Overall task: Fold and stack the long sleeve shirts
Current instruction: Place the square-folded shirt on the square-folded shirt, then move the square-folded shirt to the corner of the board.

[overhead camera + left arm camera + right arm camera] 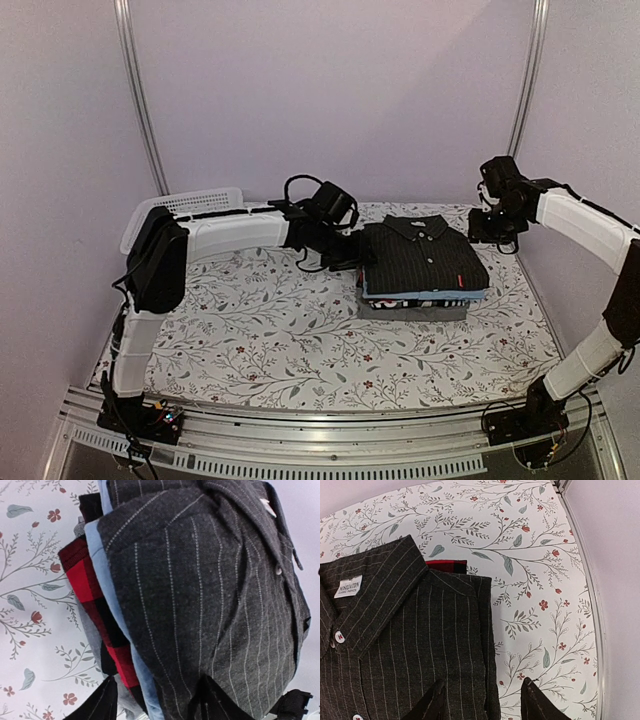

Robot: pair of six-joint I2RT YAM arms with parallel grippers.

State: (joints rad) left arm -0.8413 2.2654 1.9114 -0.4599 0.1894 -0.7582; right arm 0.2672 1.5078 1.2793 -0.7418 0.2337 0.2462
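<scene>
Evidently the soft, limp black pinstriped cloth shirt [425,252] would sag unless pinched at its folded edges, where the left pincer [158,678] and right pincer [483,681] both hovered released.

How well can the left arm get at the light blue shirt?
Probably yes, but only its edge: the left gripper faces the strip of light blue shirt that shows; the black pinstriped shirt covers the rest.

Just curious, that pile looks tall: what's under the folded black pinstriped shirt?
A light blue shirt, then red-and-black checked cloth, then grey cloth. Only edges show; the rest is covered.
</scene>
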